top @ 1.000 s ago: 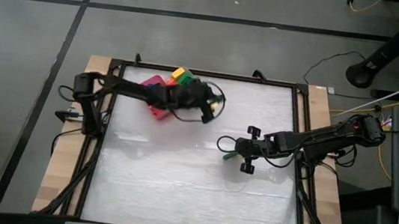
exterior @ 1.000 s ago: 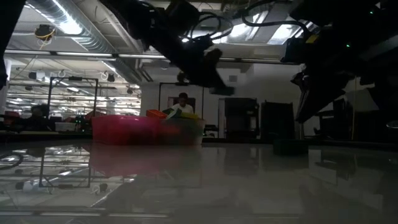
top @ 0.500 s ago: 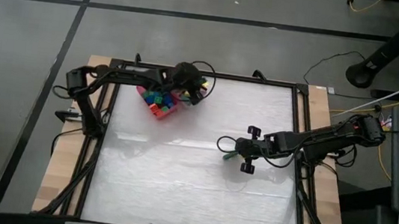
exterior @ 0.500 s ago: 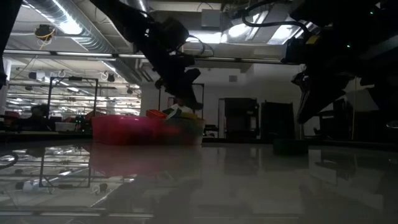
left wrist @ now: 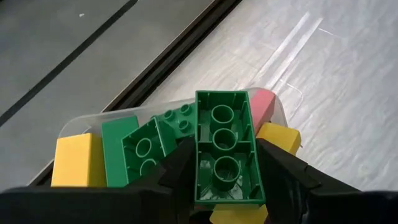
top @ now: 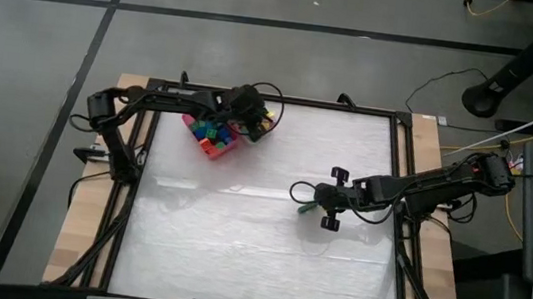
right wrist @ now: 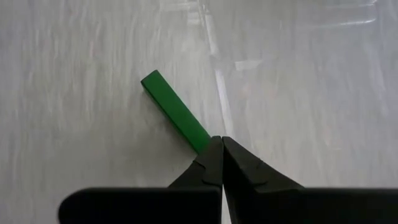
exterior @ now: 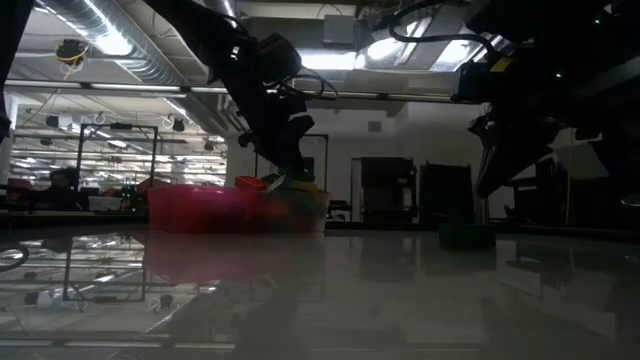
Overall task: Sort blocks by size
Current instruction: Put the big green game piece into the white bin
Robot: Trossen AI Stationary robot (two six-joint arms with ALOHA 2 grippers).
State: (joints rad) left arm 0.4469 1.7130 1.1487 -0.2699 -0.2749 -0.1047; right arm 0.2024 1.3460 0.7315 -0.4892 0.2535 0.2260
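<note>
My left gripper (top: 255,120) hangs over the clear tray (left wrist: 281,103) at the table's far left, shut on a long green block (left wrist: 225,149). In the clear tray lie green (left wrist: 142,149) and yellow blocks (left wrist: 78,160). Beside it the pink tray (top: 210,135) holds several mixed blocks. Near the table's middle right, my right gripper (right wrist: 219,143) is shut, its tips well above a long green bar (right wrist: 174,112) that lies flat on the table. My left gripper pinches the long green block by its two long sides (left wrist: 200,163) between its two fingers (left wrist: 277,165). The fingers slant down from the table's left and lie along the block, which sticks out ahead of them. It hangs clear above the clear tray, hollow underside toward the wrist camera. My right gripper hangs over the bar's right end (right wrist: 202,142), not touching it.
A black frame (top: 400,125) runs around the white table top. Cables (top: 455,85) lie on the floor past the far right corner. The near half of the table top (top: 254,259) is bare white.
My left gripper has swung toward the table's far edge and a little left, from beside the pink tray to above the clear tray, tipping further downward and sinking slightly, with the green block between its fingers.
</note>
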